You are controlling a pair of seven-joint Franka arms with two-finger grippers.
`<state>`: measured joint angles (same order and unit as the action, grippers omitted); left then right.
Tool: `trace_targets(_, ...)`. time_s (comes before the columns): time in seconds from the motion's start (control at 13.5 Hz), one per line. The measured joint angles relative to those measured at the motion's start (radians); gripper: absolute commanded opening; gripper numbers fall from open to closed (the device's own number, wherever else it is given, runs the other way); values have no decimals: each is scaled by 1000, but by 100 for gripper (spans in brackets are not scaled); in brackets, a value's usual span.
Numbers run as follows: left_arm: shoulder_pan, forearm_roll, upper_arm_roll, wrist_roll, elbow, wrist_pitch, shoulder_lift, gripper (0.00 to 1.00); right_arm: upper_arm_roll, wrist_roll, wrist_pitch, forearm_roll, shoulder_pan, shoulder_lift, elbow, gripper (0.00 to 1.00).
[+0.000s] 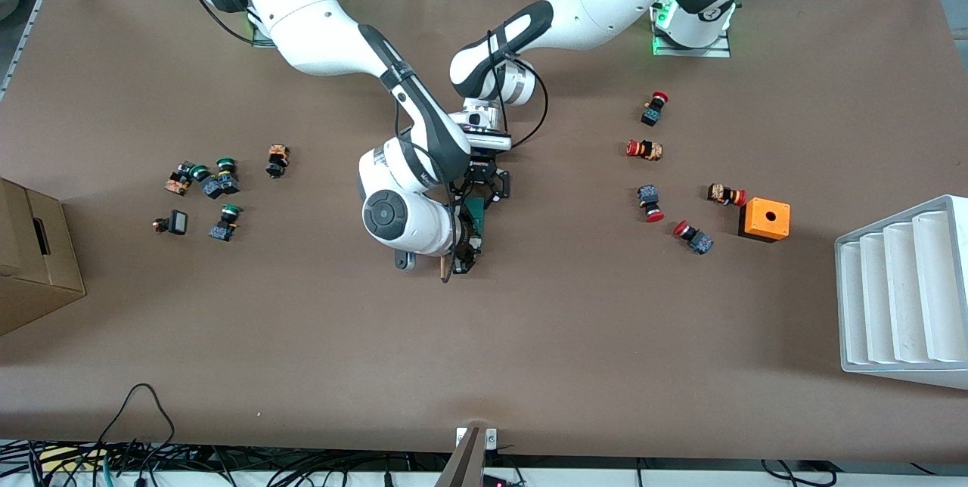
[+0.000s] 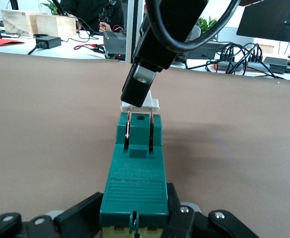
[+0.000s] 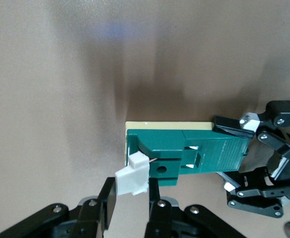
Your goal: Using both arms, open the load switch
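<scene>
Gripping the dark-green load switch (image 2: 135, 178) by one end, left gripper (image 2: 134, 224) clamped shut. Pinching its white end piece (image 3: 133, 178), right gripper (image 3: 130, 206) closed, mid-table.

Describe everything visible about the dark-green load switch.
The narrow dark-green plastic load switch has a cream base, a round hole, thin copper clips and a white handle piece at one end. It sits mid-table. The left gripper clamps its body end; the right gripper pinches the white handle piece.
</scene>
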<state>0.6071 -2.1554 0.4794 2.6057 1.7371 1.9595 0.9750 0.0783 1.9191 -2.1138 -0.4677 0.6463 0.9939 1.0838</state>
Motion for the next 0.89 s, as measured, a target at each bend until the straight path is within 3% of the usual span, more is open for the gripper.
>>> trace_targets(0.89,0,0,0,1,0,0,0,49,-17,0,0,23,14,-88,118,32)
